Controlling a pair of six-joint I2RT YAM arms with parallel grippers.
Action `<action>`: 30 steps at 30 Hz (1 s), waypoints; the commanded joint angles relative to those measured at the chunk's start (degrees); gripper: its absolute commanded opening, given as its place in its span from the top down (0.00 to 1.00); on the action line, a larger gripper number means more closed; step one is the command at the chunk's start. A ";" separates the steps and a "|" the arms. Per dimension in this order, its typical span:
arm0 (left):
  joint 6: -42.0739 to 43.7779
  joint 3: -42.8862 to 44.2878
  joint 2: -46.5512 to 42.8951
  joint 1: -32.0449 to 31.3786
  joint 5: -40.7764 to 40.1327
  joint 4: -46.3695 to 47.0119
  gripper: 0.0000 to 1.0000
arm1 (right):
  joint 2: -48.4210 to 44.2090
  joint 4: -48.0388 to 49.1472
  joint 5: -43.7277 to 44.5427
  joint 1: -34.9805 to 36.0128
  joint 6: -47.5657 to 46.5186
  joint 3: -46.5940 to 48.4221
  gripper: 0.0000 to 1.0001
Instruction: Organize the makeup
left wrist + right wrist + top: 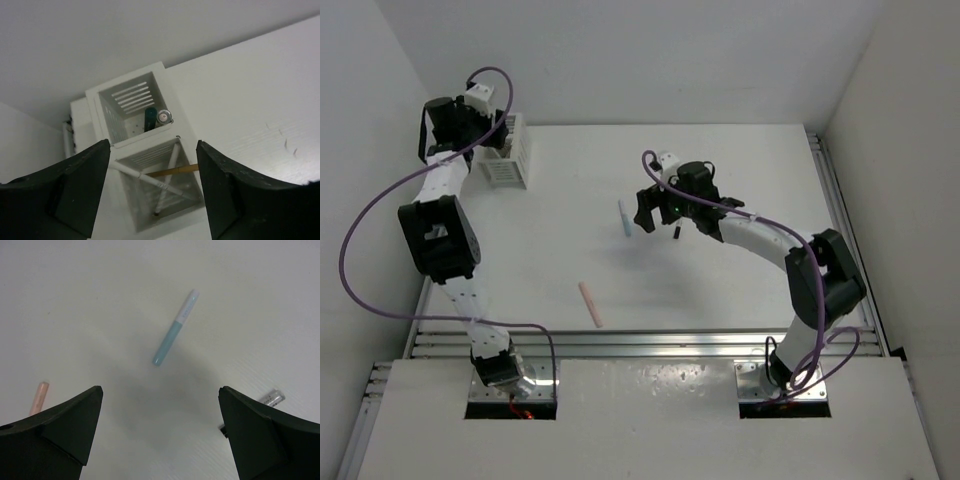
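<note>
Two risks, imo: the right claw, wide open and empty above the blue stick on the worktop, pinches off-centre and it rolls toward the black stick nearby. Left claw, open and empty too, hangs over the white box, where thin sticks lie crossed and could jam newcomers.

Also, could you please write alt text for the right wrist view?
A light blue makeup stick with a white cap lies diagonally on the white table, ahead of the open right gripper. A peach-pink stick peeks out at left, a silver-tipped stick at right.
</note>
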 commanded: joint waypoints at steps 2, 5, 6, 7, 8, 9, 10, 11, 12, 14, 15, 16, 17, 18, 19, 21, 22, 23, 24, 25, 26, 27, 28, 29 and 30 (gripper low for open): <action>27.10 -2.58 -13.37 -2.00 9.86 -14.70 0.28 | -3.68 -6.69 0.84 -0.11 -0.33 0.81 0.00; 68.55 -8.46 -22.22 -5.51 15.16 -44.73 0.21 | -6.23 -10.04 1.55 -0.11 -0.32 -1.73 0.00; 77.53 -10.04 -23.81 -7.00 14.20 -51.94 0.17 | -6.84 -10.31 1.55 -0.29 -0.32 -3.57 0.00; 84.06 -11.63 -25.92 -8.76 12.45 -58.10 0.16 | -9.02 -10.57 1.90 -0.29 -0.32 -5.76 0.00; 91.35 -14.16 -25.94 -12.69 9.56 -67.91 0.14 | -9.74 -10.57 2.08 -0.37 -0.32 -6.74 0.00; 93.68 -15.41 -25.94 -14.47 9.01 -71.84 0.14 | -11.05 -10.75 2.16 -0.46 -0.32 -9.45 0.00; 95.45 -16.73 -26.46 -16.23 9.01 -75.10 0.14 | -12.46 -10.75 2.51 -0.46 -0.41 -10.34 0.00; 93.46 -20.74 -27.16 -20.08 9.01 -75.65 0.14 | -13.00 -11.10 2.52 -0.64 -0.41 -11.05 0.00; 93.44 -23.04 -27.95 -22.03 8.40 -75.66 0.14 | -14.31 -11.54 2.52 -0.64 -0.33 -13.14 0.00; 98.33 -28.05 -31.01 -25.55 6.82 -75.66 0.14 | -16.68 -12.68 2.52 -0.81 -0.33 -14.74 0.00; 99.84 -32.78 -32.08 -28.70 5.16 -75.66 0.14 | -17.30 -12.34 2.60 -0.64 -0.15 -16.31 0.00; 100.90 -34.91 -32.96 -30.29 4.36 -75.14 0.14 | -19.05 -12.42 2.61 -0.64 -0.06 -18.07 0.00; 102.31 -38.50 -33.75 -31.79 3.56 -75.13 0.14 | -19.50 -12.68 3.13 -0.73 0.46 -19.48 0.00; 102.93 -40.01 -34.28 -34.33 2.16 -74.52 0.14 | -20.11 -13.21 3.31 -0.81 1.25 -20.36 0.00; 103.72 -41.25 -34.98 -35.22 2.15 -74.51 0.14 | -21.95 -14.78 3.74 -0.64 1.78 -20.98 0.00; 106.26 -43.71 -34.99 -36.81 1.63 -74.51 0.14 | -23.54 -15.23 5.59 -0.38 3.01 -21.95 0.00; 106.80 -44.24 -34.99 -37.34 1.62 -74.51 0.14 | -25.20 -15.41 6.12 -0.38 4.41 -23.78 0.00; 106.80 -45.38 -34.47 -38.39 1.01 -73.99 0.14 | -27.05 -16.28 8.21 -0.29 4.94 -24.41 0.00; 106.80 -46.09 -34.46 -38.40 1.01 -73.99 0.14 | -27.76 -16.90 9.01 -0.46 5.56 -24.67 0.00; 107.76 -46.96 -34.46 -39.27 1.01 -73.99 0.14 | -29.68 -18.38 9.89 -0.29 6.70 -25.46 0.00; 107.77 -48.10 -34.46 -39.28 1.01 -73.20 0.14 | -31.27 -19.44 10.25 -0.20 6.62 -25.73 0.00; 107.16 -49.42 -34.98 -40.15 1.01 -69.19 0.14 | -32.15 -20.15 10.95 -0.29 6.71 -26.43 0.00; 105.41 -52.22 -34.99 -41.37 1.01 -66.11 0.14 | -33.55 -20.94 11.82 -0.37 6.18 -27.13 0.00; 102.61 -55.21 -34.99 -41.99 1.01 -59.90 0.18 | -35.48 -23.03 12.09 -0.38 5.92 -27.40 0.00; 102.06 -55.23 -34.99 -42.00 1.01 -57.66 0.20 | -36.11 -23.66 13.66 -0.38 5.92 -27.40 0.00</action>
